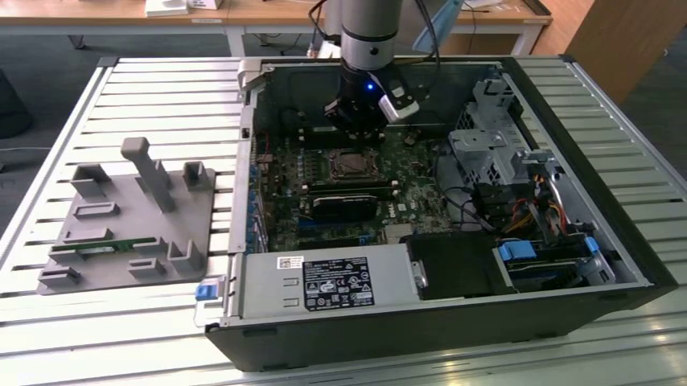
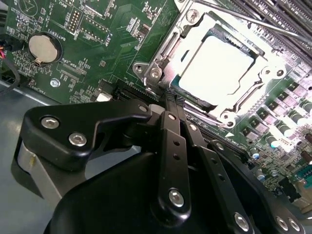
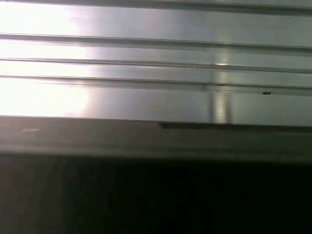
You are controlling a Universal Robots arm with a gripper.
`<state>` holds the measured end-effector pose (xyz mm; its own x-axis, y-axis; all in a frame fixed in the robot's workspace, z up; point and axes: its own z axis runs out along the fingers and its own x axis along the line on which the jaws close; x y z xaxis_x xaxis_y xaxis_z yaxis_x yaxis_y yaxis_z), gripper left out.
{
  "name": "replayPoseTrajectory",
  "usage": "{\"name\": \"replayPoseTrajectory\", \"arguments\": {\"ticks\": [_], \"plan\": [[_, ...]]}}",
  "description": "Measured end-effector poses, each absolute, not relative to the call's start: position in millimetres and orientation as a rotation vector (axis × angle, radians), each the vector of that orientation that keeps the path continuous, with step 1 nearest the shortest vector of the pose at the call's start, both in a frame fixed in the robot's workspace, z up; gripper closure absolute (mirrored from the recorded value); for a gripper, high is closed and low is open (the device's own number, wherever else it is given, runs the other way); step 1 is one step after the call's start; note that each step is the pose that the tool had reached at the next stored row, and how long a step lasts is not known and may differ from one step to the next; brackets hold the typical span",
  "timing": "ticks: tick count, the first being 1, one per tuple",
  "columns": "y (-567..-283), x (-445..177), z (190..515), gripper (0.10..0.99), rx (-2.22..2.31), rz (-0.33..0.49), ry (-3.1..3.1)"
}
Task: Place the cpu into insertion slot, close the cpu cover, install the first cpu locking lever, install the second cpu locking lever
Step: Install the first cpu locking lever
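The chip (image 2: 220, 67) lies in its slot (image 2: 233, 39) under the lowered cover (image 2: 165, 51); the claw (image 2: 170, 103) is clenched, gripping nothing I can see, its tips just beside the cover's corner; a slip there could scrape the green board (image 2: 112, 29) or skid off the thin lever (image 2: 248, 18).

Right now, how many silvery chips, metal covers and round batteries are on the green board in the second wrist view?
cpu: 1
cpu cover: 1
round battery: 1
Total: 3
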<state>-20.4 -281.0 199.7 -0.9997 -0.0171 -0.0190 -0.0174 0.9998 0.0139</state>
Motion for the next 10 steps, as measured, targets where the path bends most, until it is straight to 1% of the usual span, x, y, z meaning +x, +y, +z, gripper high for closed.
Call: {"name": "replayPoseTrajectory", "arguments": {"ticks": [5,10], "plan": [[-279.8,-20.2,197.2,0.980,-0.027,0.001,3.123],[-279.2,-18.7,194.7,0.980,-0.027,0.001,3.125]]}}
